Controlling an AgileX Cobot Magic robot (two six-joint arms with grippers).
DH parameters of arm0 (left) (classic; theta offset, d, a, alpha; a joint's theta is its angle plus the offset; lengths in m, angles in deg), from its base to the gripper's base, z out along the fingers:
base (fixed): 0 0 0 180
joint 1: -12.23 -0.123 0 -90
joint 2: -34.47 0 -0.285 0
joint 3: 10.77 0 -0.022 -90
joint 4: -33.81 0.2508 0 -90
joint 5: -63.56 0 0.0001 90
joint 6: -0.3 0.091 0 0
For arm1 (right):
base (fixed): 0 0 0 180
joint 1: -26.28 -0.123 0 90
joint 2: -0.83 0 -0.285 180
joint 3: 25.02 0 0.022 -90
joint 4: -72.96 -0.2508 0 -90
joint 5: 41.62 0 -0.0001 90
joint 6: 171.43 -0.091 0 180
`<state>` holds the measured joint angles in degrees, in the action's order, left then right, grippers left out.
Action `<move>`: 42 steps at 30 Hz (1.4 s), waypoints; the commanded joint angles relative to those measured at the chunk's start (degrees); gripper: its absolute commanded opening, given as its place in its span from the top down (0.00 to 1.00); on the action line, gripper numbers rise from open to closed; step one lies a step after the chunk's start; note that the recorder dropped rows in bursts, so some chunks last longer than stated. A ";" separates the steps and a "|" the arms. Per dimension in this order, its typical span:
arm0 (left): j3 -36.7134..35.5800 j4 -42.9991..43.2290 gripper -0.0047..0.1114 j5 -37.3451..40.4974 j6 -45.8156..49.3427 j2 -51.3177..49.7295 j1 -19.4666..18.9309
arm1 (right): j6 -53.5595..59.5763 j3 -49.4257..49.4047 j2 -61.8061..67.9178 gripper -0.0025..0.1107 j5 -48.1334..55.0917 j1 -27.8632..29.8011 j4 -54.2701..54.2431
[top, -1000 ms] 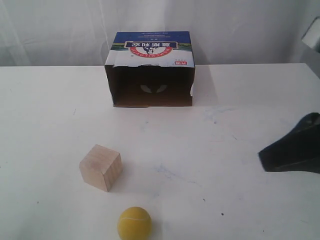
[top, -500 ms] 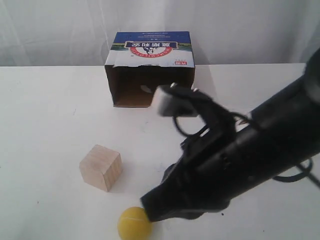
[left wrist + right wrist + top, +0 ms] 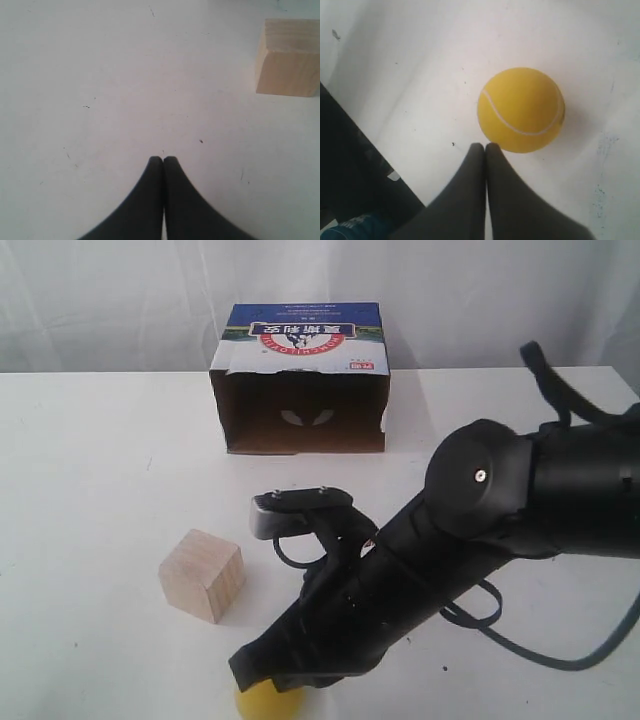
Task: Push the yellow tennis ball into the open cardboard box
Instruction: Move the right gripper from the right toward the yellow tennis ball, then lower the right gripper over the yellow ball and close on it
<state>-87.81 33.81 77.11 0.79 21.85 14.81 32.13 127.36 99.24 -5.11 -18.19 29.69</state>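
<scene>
The yellow tennis ball [image 3: 268,705] lies at the exterior view's bottom edge, half covered by my right gripper [image 3: 244,673], which reaches across from the right. In the right wrist view the ball [image 3: 521,110] sits just past the shut tips of that gripper [image 3: 485,146], touching or nearly touching them. The open cardboard box [image 3: 300,390] stands at the back centre, its dark opening facing the ball. My left gripper [image 3: 163,159] is shut on nothing over bare table and does not show in the exterior view.
A pale wooden cube [image 3: 202,575] rests to the left, between the ball and the box; it also shows as the cube [image 3: 289,57] in the left wrist view. The exterior view's bottom edge runs close beside the ball.
My right arm has swung in from the right, across the table and down, so its shut tip is now lower and further left, at the ball. The ball, cube and box have stayed put.
</scene>
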 commanded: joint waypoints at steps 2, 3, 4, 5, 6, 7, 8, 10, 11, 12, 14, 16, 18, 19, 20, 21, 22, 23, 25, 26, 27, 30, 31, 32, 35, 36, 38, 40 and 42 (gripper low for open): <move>-0.17 -0.49 0.96 -0.13 -0.49 0.28 -0.13 | 3.43 0.01 2.08 0.98 -1.27 -0.44 -3.87; -0.17 -0.49 0.96 -0.13 -0.49 0.28 -0.13 | 3.43 0.10 2.53 0.98 -2.17 -0.94 -3.87; -0.17 -0.49 0.96 -0.13 -0.49 0.28 -0.13 | 3.58 0.23 2.89 0.98 -2.85 -1.37 -3.87; -0.17 -0.49 0.96 -0.13 -0.49 0.28 -0.13 | 3.72 0.36 3.51 0.98 -3.48 -2.05 -3.98; -0.17 -0.49 0.96 -0.13 -0.49 0.28 -0.13 | 3.93 0.50 3.98 0.98 -4.27 -2.60 -3.98; -0.17 -0.49 0.96 -0.13 -0.49 0.28 -0.13 | 4.55 0.60 4.47 0.98 -5.20 -3.11 -3.98; -0.17 -0.49 0.96 -0.13 -0.49 0.28 -0.13 | 4.70 0.60 4.81 0.98 -5.96 -3.38 -3.98; -0.17 -0.49 0.96 -0.13 -0.49 0.28 -0.13 | 4.70 0.60 5.35 0.98 -7.39 -3.50 -3.98; -0.17 -0.49 0.96 -0.13 -0.49 0.28 -0.13 | 4.70 0.60 5.59 0.98 -8.04 -3.50 -3.98; -0.17 -0.49 0.96 -0.13 -0.49 0.28 -0.13 | 4.70 0.60 5.70 0.98 -8.88 -3.50 -3.98; -0.17 -0.49 0.96 -0.13 -0.49 0.28 -0.13 | 4.70 0.60 6.09 0.98 -10.56 -3.50 -3.86; -0.17 -0.49 0.96 -0.13 -0.49 0.28 -0.13 | 4.70 0.60 6.44 0.98 -11.86 -3.50 -3.36; -0.17 -0.49 0.96 -0.13 -0.49 0.28 -0.13 | 4.70 0.60 6.78 0.98 -12.63 -3.50 -3.24; -0.17 -0.49 0.96 -0.13 -0.49 0.28 -0.13 | 4.70 0.60 6.90 0.98 -13.04 -3.50 -3.21; -0.17 -0.49 0.96 -0.13 -0.49 0.28 -0.13 | 4.70 0.60 6.93 0.98 -13.17 -3.50 -2.97; -0.17 -0.49 0.96 -0.13 -0.49 0.28 -0.13 | 4.70 0.60 6.93 0.98 -13.76 -3.50 -2.97; -0.17 -0.49 0.96 -0.13 -0.49 0.28 -0.13 | 4.70 0.60 6.93 0.98 -14.37 -3.50 -2.80; -0.17 -0.49 0.96 -0.13 -0.49 0.28 -0.13 | 4.70 0.60 6.93 0.98 -15.35 -3.50 -2.82; -0.17 -0.49 0.96 -0.13 -0.49 0.28 -0.13 | 4.70 0.60 6.93 0.98 -17.19 -3.40 -2.22; -0.17 -0.49 0.96 -0.13 -0.49 0.28 -0.13 | 4.70 0.60 6.93 0.98 -18.18 -3.40 -1.39; -0.17 -0.49 0.96 -0.13 -0.49 0.28 -0.13 | 4.70 0.60 6.93 0.98 -18.95 -3.40 -0.95; -0.17 -0.49 0.96 -0.13 -0.49 0.28 -0.13 | 4.70 0.60 6.93 0.98 -20.37 -2.88 -0.29; -0.17 -0.49 0.96 -0.13 -0.49 0.28 -0.13 | 4.70 0.60 6.93 0.98 -20.52 -2.46 -0.29; -0.17 -0.49 0.96 -0.13 -0.49 0.28 -0.13 | 4.70 0.60 6.93 0.98 -20.62 -1.96 -0.27; -0.17 -0.49 0.96 -0.13 -0.49 0.28 -0.13 | 4.70 0.60 6.93 0.98 -21.78 -0.31 -0.17; -0.17 -0.49 0.96 -0.13 -0.49 0.28 -0.13 | 4.70 0.60 6.93 0.98 -22.22 0.27 -0.17; -0.17 -0.49 0.96 -0.13 -0.49 0.28 -0.13 | 4.70 0.60 6.74 0.98 -23.50 1.29 -0.17; -0.17 -0.49 0.96 -0.13 -0.49 0.28 -0.13 | 4.70 0.74 6.13 0.98 -24.87 1.84 -0.17; -0.17 -0.49 0.96 -0.13 -0.49 0.28 -0.13 | 4.79 1.20 5.46 0.98 -25.11 1.84 0.21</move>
<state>-87.81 33.81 77.11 0.79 21.85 14.81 36.16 128.01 106.10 -28.95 -16.96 29.15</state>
